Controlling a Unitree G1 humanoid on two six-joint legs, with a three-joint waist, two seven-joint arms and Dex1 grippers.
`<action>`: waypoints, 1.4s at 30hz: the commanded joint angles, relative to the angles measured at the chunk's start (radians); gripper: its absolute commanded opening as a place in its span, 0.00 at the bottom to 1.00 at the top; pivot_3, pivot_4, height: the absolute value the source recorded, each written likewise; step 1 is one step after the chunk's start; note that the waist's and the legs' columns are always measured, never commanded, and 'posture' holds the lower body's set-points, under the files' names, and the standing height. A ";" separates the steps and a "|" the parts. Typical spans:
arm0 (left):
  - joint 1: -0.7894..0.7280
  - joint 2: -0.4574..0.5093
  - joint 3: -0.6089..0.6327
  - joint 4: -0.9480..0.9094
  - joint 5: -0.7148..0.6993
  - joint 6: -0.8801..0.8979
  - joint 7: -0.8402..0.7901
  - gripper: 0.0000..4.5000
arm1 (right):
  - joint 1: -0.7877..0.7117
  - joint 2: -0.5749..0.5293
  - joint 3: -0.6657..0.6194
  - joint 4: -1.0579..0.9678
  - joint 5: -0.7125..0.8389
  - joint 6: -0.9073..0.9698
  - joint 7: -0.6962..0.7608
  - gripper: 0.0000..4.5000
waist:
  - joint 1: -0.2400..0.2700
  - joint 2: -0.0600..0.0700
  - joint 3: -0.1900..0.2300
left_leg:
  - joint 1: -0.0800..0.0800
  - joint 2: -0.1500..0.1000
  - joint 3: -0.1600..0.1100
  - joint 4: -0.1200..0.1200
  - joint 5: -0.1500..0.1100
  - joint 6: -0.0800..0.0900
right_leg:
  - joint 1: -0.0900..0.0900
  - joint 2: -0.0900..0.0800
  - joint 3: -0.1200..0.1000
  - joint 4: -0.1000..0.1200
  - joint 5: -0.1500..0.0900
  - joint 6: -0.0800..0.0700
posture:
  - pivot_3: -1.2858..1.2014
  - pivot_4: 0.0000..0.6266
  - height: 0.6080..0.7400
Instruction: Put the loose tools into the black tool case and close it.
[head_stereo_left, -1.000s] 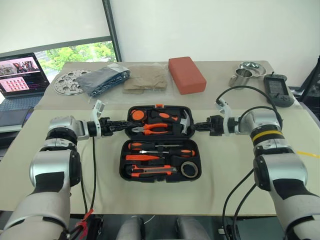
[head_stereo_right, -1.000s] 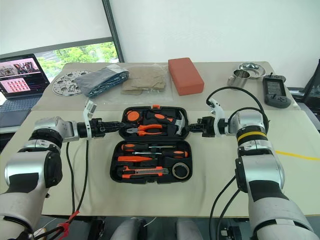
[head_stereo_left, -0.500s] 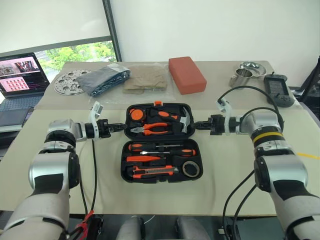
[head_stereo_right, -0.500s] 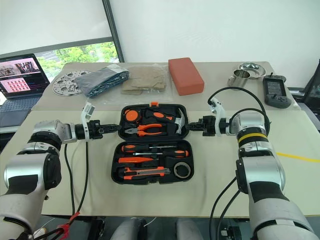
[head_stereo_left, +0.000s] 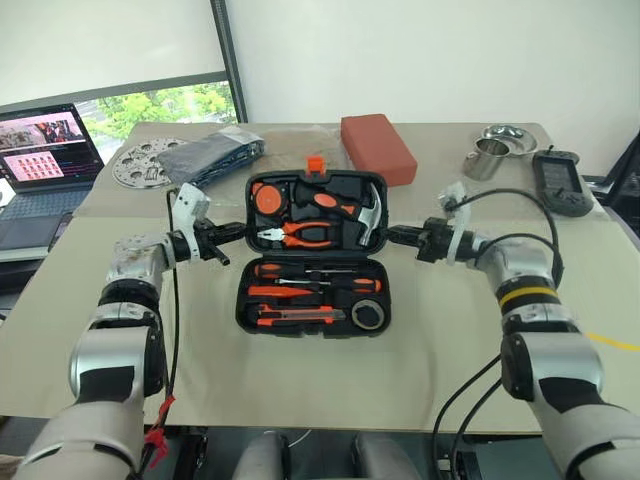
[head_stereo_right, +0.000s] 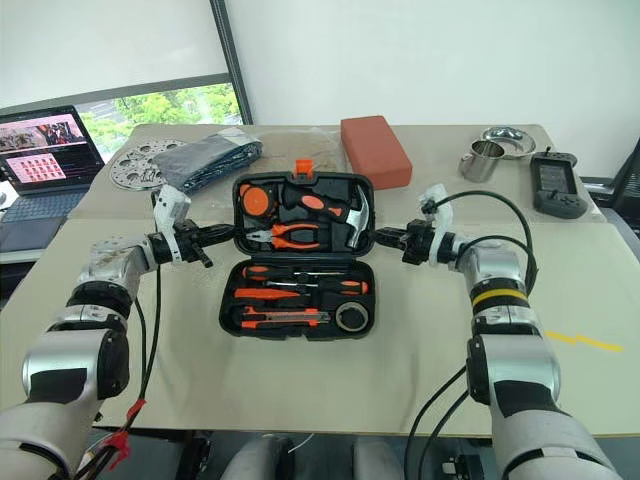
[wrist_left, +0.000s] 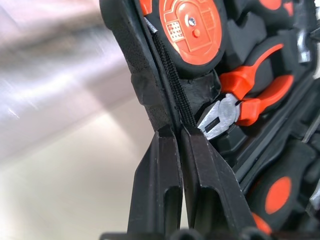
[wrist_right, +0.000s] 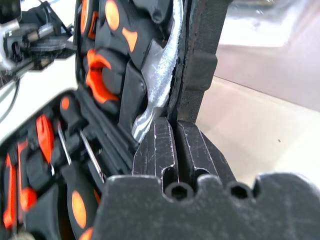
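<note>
The black tool case (head_stereo_left: 312, 255) lies open at the centre of the frame on the beige worktop (head_stereo_left: 420, 370). Its lid is raised to a partly upright angle, with the orange latch (head_stereo_left: 315, 163) at the lid's top edge.

The left end effector (head_stereo_left: 232, 229) is clenched on the left rim of the lid; in the left wrist view both fingers (wrist_left: 160, 185) pinch the rim's edge. The right end effector (head_stereo_left: 393, 235) is clenched on the right rim of the lid; in the right wrist view its fingers (wrist_right: 157, 150) close on the rim just beside the hammer head.

Lid contents:
- an orange-and-black tape measure (head_stereo_left: 266, 195) at upper left of the lid;
- orange-handled pliers (head_stereo_left: 300, 235) in the middle;
- a steel-headed hammer (head_stereo_left: 368, 215) at the right.

Base contents:
- two long screwdrivers with black-and-orange handles (head_stereo_left: 300, 270), seated in the upper slots;
- a small all-orange screwdriver (head_stereo_left: 272, 292) below them;
- an orange-and-black utility knife (head_stereo_left: 290, 317) along the lower edge;
- a small dark grey tape roll (head_stereo_left: 368, 316) in the lower right corner.

Behind the case, across the upper frame from left to right: an open laptop (head_stereo_left: 45, 160), a perforated metal disc (head_stereo_left: 145, 162), a dark packet in clear film (head_stereo_left: 205, 157), a red-orange block (head_stereo_left: 377, 148), a steel cup (head_stereo_left: 482, 158) and a dark grey handheld device with a screen (head_stereo_left: 558, 182).
</note>
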 joint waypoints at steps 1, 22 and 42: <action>0.007 0.013 -0.034 -0.061 0.055 -0.248 0.041 0.01 | -0.045 0.002 -0.034 -0.034 0.010 -0.220 0.024 0.00 | 0.003 0.000 0.000 | 0.000 0.000 0.000 0.000 0.000 0.000 | 0.000 -0.001 0.000 0.000 0.000 0.000 | 0.52 0.24 1.00; 0.116 0.254 -0.363 -0.024 0.719 -1.094 0.747 0.37 | 0.064 -0.051 0.068 0.111 -0.159 -0.926 0.123 0.36 | 0.003 0.000 0.000 | 0.007 0.001 0.003 -0.001 0.000 0.000 | 0.005 -0.003 0.001 0.000 0.001 0.000 | 0.52 0.24 1.00; 0.024 0.347 -0.462 0.238 0.820 -1.177 1.127 1.00 | 0.279 -0.162 0.038 -0.074 -0.031 -0.795 0.231 0.51 | 0.010 -0.002 0.001 | 0.021 0.000 0.020 -0.007 0.000 0.000 | 0.012 -0.017 -0.006 -0.009 0.001 0.000 | 0.52 0.24 1.00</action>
